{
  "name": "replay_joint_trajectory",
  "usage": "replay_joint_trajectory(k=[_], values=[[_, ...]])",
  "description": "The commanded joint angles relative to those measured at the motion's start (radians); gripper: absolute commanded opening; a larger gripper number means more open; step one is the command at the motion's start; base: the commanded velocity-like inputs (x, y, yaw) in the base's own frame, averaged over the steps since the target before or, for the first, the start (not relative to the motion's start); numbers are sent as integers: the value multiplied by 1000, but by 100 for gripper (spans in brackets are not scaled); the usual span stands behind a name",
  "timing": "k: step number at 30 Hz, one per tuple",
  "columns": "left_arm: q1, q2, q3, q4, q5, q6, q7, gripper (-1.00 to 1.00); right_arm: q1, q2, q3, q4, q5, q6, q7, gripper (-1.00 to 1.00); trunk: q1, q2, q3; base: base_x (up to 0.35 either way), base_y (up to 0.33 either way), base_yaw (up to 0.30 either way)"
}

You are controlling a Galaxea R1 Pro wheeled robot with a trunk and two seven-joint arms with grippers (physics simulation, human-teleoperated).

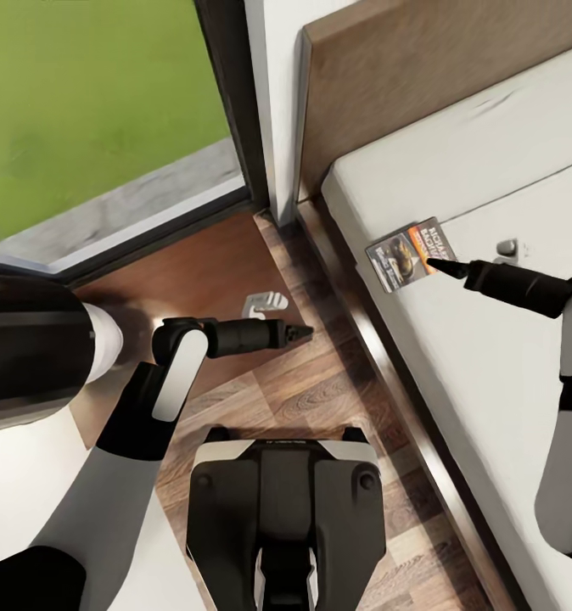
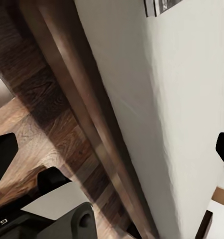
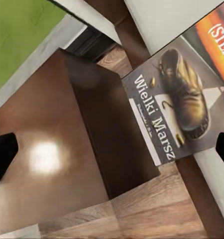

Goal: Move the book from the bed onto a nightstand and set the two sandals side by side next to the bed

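Right gripper (image 1: 434,265): tip at the near edge of the book, seemingly touching it in the head view. In the right wrist view the two dark fingertips (image 3: 2,157) sit at opposite edges of the picture, so the jaws are spread wide, pinching nothing.
Left gripper (image 1: 305,333): held out level over the floor between nightstand and bed, holding nothing. In the left wrist view its fingertips (image 2: 2,154) likewise stand far apart (jaws spread).
Book (image 1: 411,254): lying flat on the mattress close to the bed's left edge, near the headboard end. The cover shows a worn boot, the white title "Wielki Marsz" and an orange band (legible in the right wrist view (image 3: 179,107)).
Bed (image 1: 481,365): light-grey mattress on a dark brown frame, with the headboard (image 1: 422,68) against the wall. The frame rail runs diagonally through the left wrist view (image 2: 87,124).
Nightstand (image 1: 210,280): dark-brown flat top, standing just beside the bed at its head end, below the window. A bright reflection lies on its surface.
Window (image 1: 108,110): dark-framed, green ground outside.
Floor (image 1: 320,399): wood planks between nightstand and bed, with the robot's base (image 1: 282,509) standing on it.
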Motion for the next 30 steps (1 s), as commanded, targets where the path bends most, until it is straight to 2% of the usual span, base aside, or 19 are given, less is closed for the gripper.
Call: replay_joint_trajectory(k=[1,2,5,7,12,13,16,20,24,30], values=[[0,-2,1,-3,-11,3,-11,100,19,-1,-7,0,-5,5,30,100,1,-2,1,0,0,0],[0,-3,1,-4,-11,3,-11,100,28,-2,-9,-1,-5,5,46,100,1,-2,2,0,0,0],[0,-9,2,-6,-9,-2,-11,100,91,-6,-29,-2,-4,1,171,100,1,-2,7,0,0,0],[0,-10,1,-6,-7,-29,-12,100,126,-5,-39,-3,-5,-1,225,100,1,-2,11,0,0,0],[0,-10,-5,-5,-3,-52,-16,100,177,1,-41,-3,-6,-3,283,100,1,-2,19,0,0,0],[0,-10,-7,-5,-2,-74,-17,100,199,2,-41,-3,-6,-3,335,100,1,-2,20,0,0,0],[0,-10,-9,-2,-2,-103,-19,100,228,3,-41,-3,-6,-14,394,100,1,-2,25,0,0,0],[0,-10,-10,-3,-2,-116,-20,100,241,4,-35,-2,-7,-31,415,100,1,-2,32,0,0,0],[0,-10,-10,-7,-3,-120,-57,100,244,4,-14,-1,-6,-37,419,100,1,-2,38,0,0,0],[0,-10,-9,-4,-3,-121,-68,100,244,4,19,-2,-6,-37,419,100,1,-2,48,0,0,0]])
